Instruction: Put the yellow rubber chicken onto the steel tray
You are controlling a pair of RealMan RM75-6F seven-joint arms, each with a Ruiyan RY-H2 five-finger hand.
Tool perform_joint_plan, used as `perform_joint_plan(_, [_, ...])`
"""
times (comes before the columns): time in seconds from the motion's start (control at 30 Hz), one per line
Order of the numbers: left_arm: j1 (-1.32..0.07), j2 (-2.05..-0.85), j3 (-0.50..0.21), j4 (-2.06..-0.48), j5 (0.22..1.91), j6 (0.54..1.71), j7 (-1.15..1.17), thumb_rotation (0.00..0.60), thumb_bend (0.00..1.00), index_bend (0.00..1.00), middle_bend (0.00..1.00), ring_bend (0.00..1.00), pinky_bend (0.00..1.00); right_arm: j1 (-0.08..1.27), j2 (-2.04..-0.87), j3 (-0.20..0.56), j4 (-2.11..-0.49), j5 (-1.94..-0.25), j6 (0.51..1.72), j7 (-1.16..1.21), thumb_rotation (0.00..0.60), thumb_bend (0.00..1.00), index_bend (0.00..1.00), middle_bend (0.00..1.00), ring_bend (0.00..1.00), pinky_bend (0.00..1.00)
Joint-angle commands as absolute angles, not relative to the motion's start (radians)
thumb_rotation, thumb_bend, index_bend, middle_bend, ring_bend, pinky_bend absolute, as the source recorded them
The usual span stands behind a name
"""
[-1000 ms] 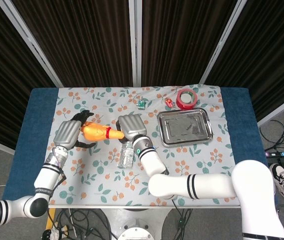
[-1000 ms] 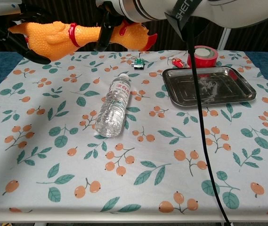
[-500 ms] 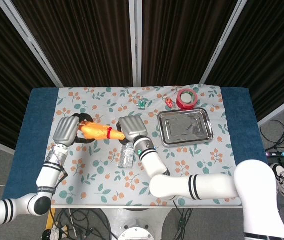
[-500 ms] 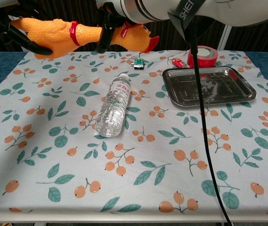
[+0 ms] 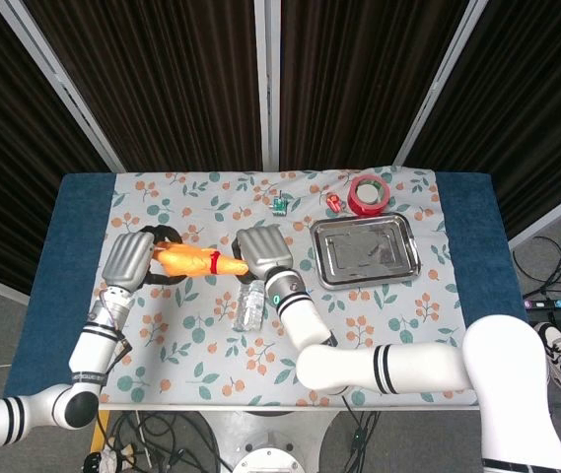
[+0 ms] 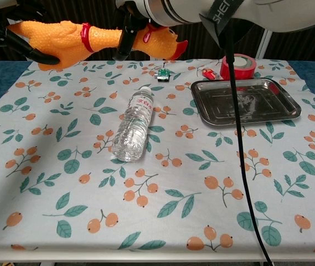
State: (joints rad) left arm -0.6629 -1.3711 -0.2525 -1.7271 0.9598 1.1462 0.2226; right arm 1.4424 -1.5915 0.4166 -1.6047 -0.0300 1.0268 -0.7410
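Lifted clear of tabletop [image 6: 46, 183]: yellow rubber chicken [image 6: 85, 39], gripped by left hand [image 5: 129, 260] and right hand [image 5: 261, 251] together. Steel tray [image 6: 290, 113] empty; carry and placement remain.

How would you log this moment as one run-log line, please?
phase: handover in air | rubber chicken: held by left hand and right hand | steel tray: empty

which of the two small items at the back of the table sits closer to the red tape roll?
The small red item, right beside the red tape roll at the steel tray's far edge. The small green item lies further left, out on the floral cloth.
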Motion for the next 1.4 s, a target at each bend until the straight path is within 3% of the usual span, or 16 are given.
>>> perform_joint_plan(0.03, [-0.665,-1.335,-0.247,-1.767,0.936,1.103,0.225,0.424,0.20,0.21,0.31,0.29,0.54,1.444,-1.599,0.416,-1.595,-0.030,1.032,-0.742,0.600,0.29,1.00,0.87,0.81,1.00])
perform_joint_plan(0.1, [-0.664,-1.332,-0.248,-1.770,0.947,1.108,0.225,0.411,0.16,0.16,0.17,0.15,0.40,1.445,-1.606,0.417,-1.585,-0.029,1.036,-0.742,0.600,0.29,1.00,0.87,0.81,1.00])
perform_joint_plan(0.23, [-0.656,-1.346,-0.246,-1.763,0.984,1.139,0.222,0.401,0.15,0.14,0.09,0.08,0.32,1.445,-1.620,0.422,-1.562,-0.024,1.039,-0.741,0.600,0.29,1.00,0.87,0.81,1.00])
perform_joint_plan(0.43, [-0.658,-1.356,-0.236,-1.755,0.998,1.143,0.244,0.410,0.15,0.14,0.08,0.08,0.30,1.444,-1.638,0.436,-1.540,-0.019,1.035,-0.734,0.600,0.29,1.00,0.87,0.81,1.00])
perform_joint_plan(0.67, [-0.669,-1.372,-0.238,-1.737,0.985,1.141,0.281,0.461,0.15,0.14,0.08,0.08,0.30,1.443,-1.648,0.447,-1.537,-0.008,1.028,-0.738,0.600,0.29,1.00,0.87,0.81,1.00])
perform_joint_plan(0.83, [-0.681,-1.364,-0.242,-1.739,0.942,1.121,0.318,0.584,0.15,0.14,0.09,0.08,0.29,1.440,-1.637,0.458,-1.551,0.023,1.011,-0.743,0.600,0.29,1.00,0.87,0.81,1.00])
perform_joint_plan(1.0, [-0.683,-1.378,-0.254,-1.738,0.926,1.141,0.322,0.599,0.23,0.25,0.23,0.16,0.35,1.439,-1.629,0.464,-1.561,0.045,1.008,-0.747,0.600,0.29,1.00,0.87,0.81,1.00])
perform_joint_plan(1.4, [-0.661,-1.415,-0.264,-1.686,0.995,1.170,0.228,0.599,0.46,0.65,0.66,0.57,0.62,1.442,-1.626,0.464,-1.566,0.060,1.015,-0.753,0.600,0.29,1.00,0.87,0.81,1.00])
